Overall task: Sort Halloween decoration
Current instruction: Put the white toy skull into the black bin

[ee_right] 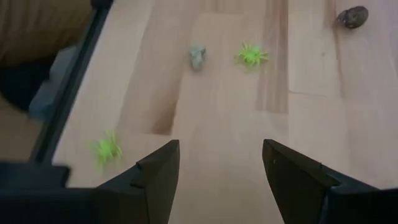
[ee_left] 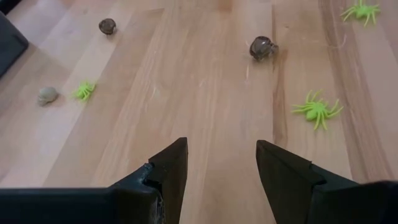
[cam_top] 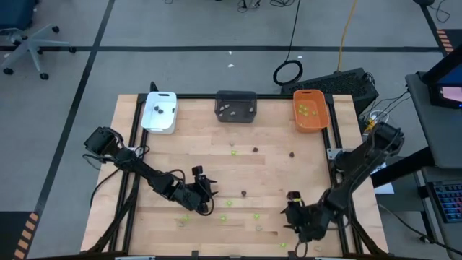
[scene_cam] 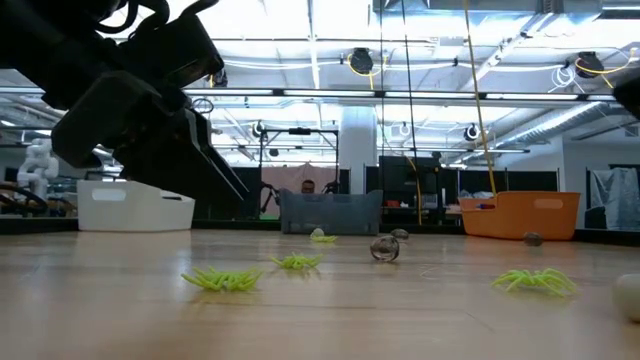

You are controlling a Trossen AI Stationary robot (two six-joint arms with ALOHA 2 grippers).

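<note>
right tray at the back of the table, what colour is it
Orange. The right tray shows best in the high view, with small lime green pieces inside it.

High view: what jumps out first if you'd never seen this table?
Three trays line the far edge: white, dark grey and orange, each already holding a few pieces. Green spiders and dark bits are scattered over the wood between them and the arms. The left gripper and right gripper hang near the front edge, fingers open and empty.
</note>
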